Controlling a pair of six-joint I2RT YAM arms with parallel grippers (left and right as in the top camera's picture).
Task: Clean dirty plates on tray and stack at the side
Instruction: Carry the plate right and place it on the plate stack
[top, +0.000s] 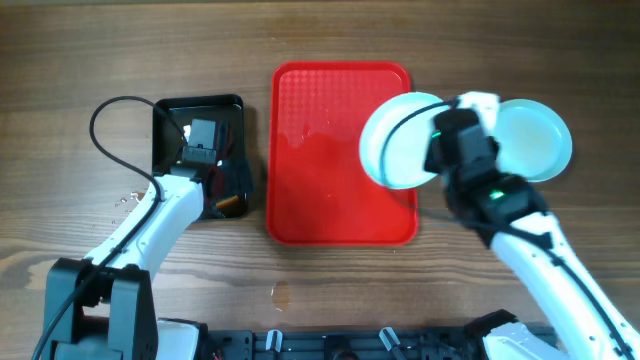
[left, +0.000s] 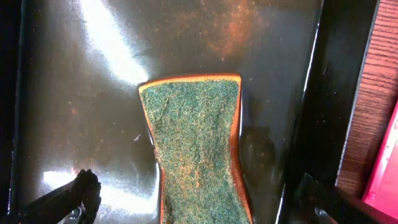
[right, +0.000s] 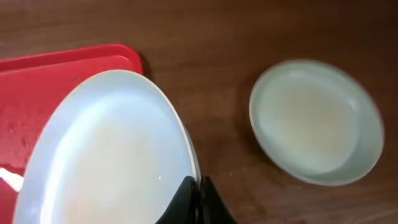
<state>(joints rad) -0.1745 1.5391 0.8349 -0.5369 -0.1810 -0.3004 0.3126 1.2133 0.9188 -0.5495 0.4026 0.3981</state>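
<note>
My right gripper is shut on the rim of a pale plate and holds it above the red tray's right edge. In the right wrist view the fingers pinch that plate's edge. A second pale plate lies on the wood to the right; it also shows in the right wrist view. No orange specks show on either. My left gripper is open over the black tray; its fingers straddle a green sponge. A third plate is not in view.
The smaller black tray sits left of the red tray, its shiny floor wet-looking. A black cable loops above the left arm. Small water drops lie on the wood beside the left arm.
</note>
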